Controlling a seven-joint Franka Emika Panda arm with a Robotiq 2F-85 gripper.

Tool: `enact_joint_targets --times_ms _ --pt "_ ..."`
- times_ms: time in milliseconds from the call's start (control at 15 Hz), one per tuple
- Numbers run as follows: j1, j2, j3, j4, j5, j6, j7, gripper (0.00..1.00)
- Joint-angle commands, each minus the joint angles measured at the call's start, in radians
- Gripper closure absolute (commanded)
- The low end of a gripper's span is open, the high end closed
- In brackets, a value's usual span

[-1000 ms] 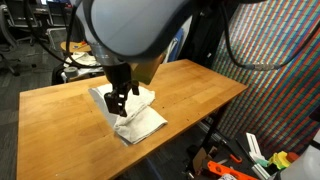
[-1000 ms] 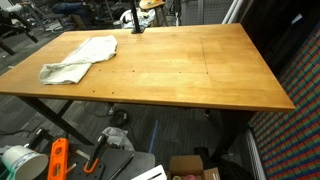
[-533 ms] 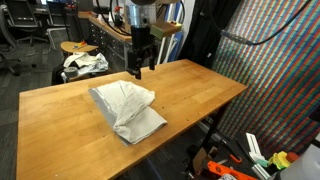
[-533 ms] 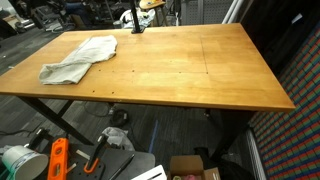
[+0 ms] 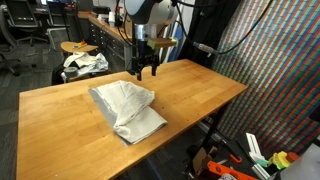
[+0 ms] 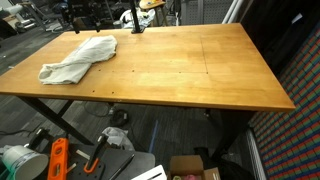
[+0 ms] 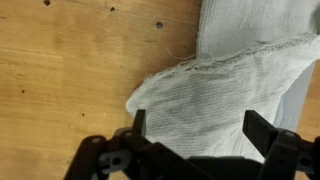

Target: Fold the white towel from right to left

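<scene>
On the wooden table (image 5: 205, 85), your white towel (image 5: 125, 108) lies rumpled, with the gripper (image 5: 146, 72) hanging open over its edge.
Beside the table you have a tall multicoloured woven panel (image 5: 275, 45). Past the table's far edge, a smaller bundle of white-and-dark fabric (image 5: 82, 62) sits well apart from the towel. Your pincer's jaws stand wide and hold nothing, and they are clear of the cloth. In an exterior view the towel (image 6: 75, 62) reads as a long bunched strip near one corner of the tabletop. The same view shows an orange tool (image 6: 57, 158) and a cardboard box (image 6: 190, 168) below the tabletop. Only the wrist view gives you the weave close up: the towel's greyish hem (image 7: 215, 62) runs across between the two fingers (image 7: 262, 128). Bare wood with small dark holes (image 7: 158, 25) lies beside it.
</scene>
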Motion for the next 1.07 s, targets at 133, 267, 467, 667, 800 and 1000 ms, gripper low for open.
enact_joint_targets --times_ms 133,267,467,667,800,1000 --pt "-0.038 0.201 -0.021 0.221 0.048 -0.055 0.015 0.0" --pt "-0.055 0.242 -0.031 0.255 0.05 -0.05 0.017 0.0" --pt "-0.081 0.292 -0.038 0.29 0.059 -0.043 0.013 0.0" --pt "-0.11 0.326 -0.027 0.314 0.088 -0.055 -0.005 0.0" --pt "-0.123 0.338 -0.019 0.317 0.121 -0.065 -0.013 0.0" --pt "-0.133 0.359 -0.015 0.332 0.162 -0.084 -0.015 0.0"
